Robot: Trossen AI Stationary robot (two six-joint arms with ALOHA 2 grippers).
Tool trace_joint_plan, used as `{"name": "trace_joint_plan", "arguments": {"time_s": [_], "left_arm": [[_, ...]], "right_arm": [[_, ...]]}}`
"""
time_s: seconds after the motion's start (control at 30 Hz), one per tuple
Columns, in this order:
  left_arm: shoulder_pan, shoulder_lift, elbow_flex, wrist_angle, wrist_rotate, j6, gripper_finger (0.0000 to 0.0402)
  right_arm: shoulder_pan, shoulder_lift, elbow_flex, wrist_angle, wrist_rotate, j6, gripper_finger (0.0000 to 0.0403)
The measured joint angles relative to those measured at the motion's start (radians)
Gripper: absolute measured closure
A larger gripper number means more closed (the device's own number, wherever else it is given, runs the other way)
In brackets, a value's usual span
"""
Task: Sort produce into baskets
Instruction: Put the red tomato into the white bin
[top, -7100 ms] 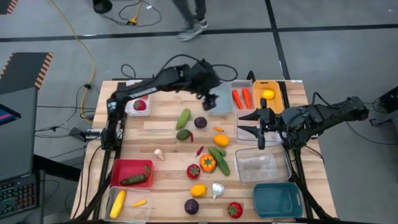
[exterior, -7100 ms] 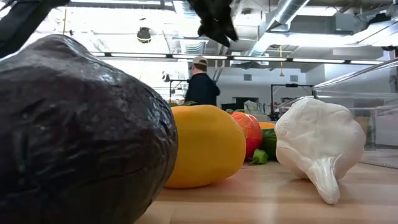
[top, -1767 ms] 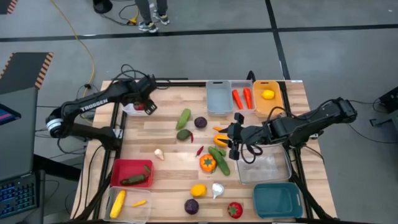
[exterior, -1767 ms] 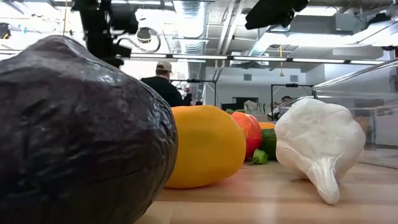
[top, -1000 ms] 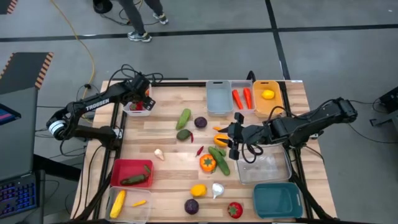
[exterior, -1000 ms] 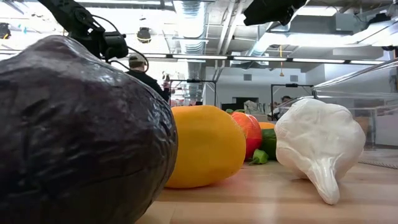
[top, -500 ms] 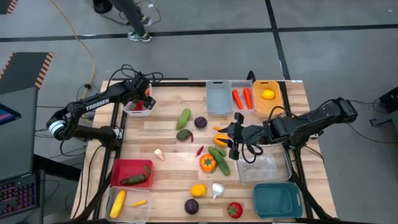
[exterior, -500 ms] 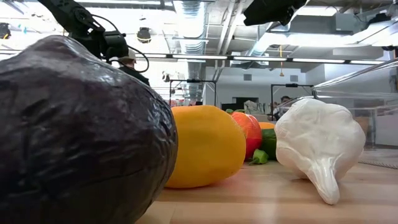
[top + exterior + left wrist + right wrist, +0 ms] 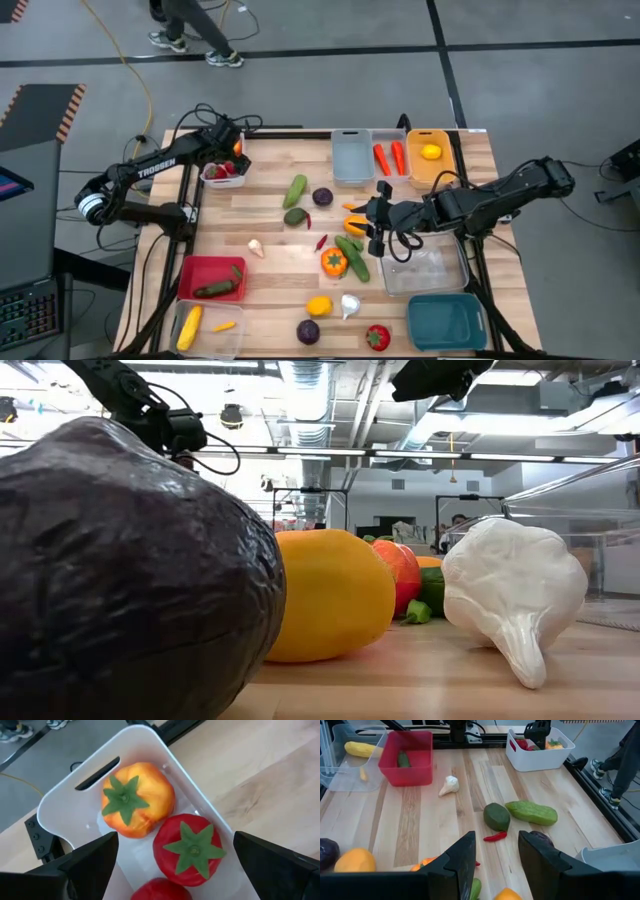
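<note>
Left hand [image 9: 172, 857], wide open, empty, over small white plastic bin [image 9: 65, 800]: lifting carelessly risks snagging rim, spilling tomatoes.

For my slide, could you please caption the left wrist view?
Open left gripper above white basket holding an orange tomato and red tomato.

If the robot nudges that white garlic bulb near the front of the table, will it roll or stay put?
The garlic probably wobbles rather than rolls: in the low view it rests on a bulging side with its tapered stem touching the wood. It looks like smooth moulded plastic, so likely light, rigid and somewhat slippery.
</note>
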Motion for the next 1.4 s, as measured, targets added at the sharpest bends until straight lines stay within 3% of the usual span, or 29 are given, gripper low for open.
{"name": "trace_joint_plan", "arguments": {"time_s": [0.3,1.03,1.4], "left_arm": [[0.0,0.0,0.041,0.0,-0.001,0.0,0.0018],[-0.001,0.0,0.118,0.0,0.082,0.011,0.0018],[-0.005,0.0,0.118,-0.001,0.083,0.011,0.0018]], "right_arm": [[0.0,0.0,0.0,0.002,-0.001,0.0,0.0212],[0.0,0.0,0.0,0.002,-0.031,0.0,0.0009],[0.011,0.0,0.0,0.002,-0.041,0.033,0.0013]]}}
